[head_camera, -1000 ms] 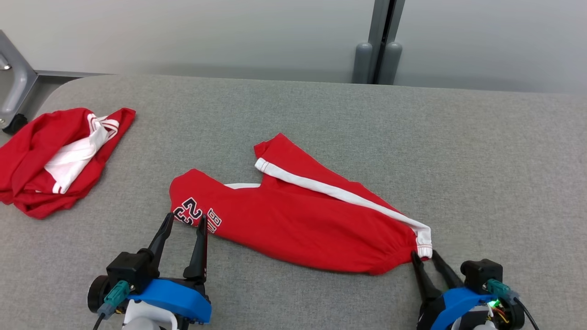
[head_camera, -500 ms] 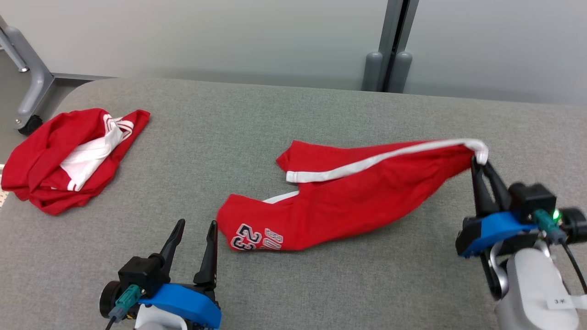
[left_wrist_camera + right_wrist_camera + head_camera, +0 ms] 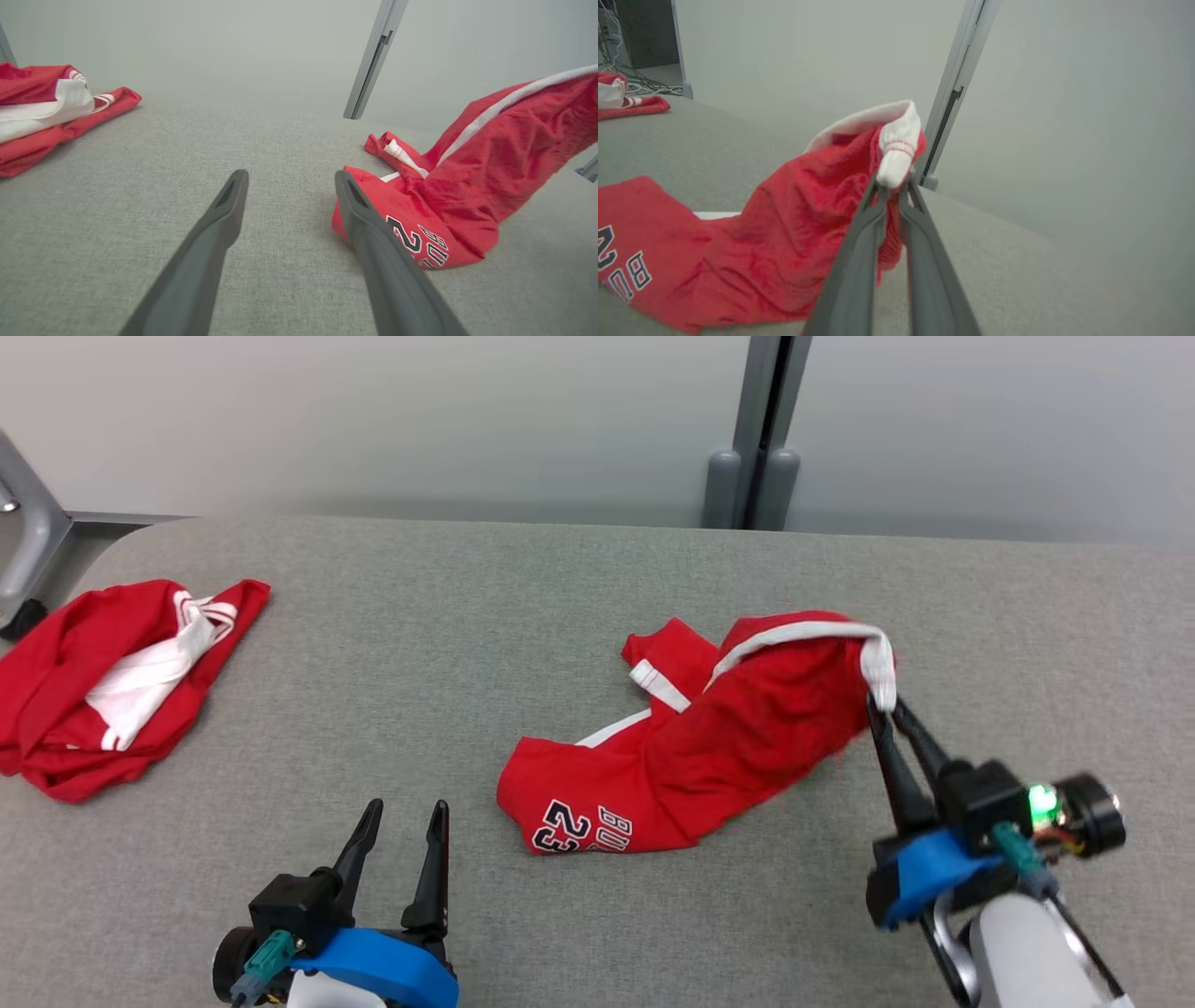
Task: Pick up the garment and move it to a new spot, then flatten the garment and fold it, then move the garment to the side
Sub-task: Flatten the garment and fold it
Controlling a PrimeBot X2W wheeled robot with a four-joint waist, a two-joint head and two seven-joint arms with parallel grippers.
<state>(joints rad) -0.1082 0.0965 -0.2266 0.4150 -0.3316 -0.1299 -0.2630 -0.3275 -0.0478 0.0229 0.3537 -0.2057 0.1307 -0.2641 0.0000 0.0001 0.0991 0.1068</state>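
a grey table (image 3: 523,607) holds the red garment (image 3: 747,747) right of centre, lettered end flat, white cuff (image 3: 878,667) raised. the right gripper (image 3: 885,711) pinches that cuff; the left gripper (image 3: 406,805) stands spread and empty near the lettered end

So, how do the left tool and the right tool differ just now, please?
The left tool is open and empty; the right tool is shut on a white corner of the garment. The left tool sits low by the table; the right tool holds that corner lifted. Both have dark fingers.
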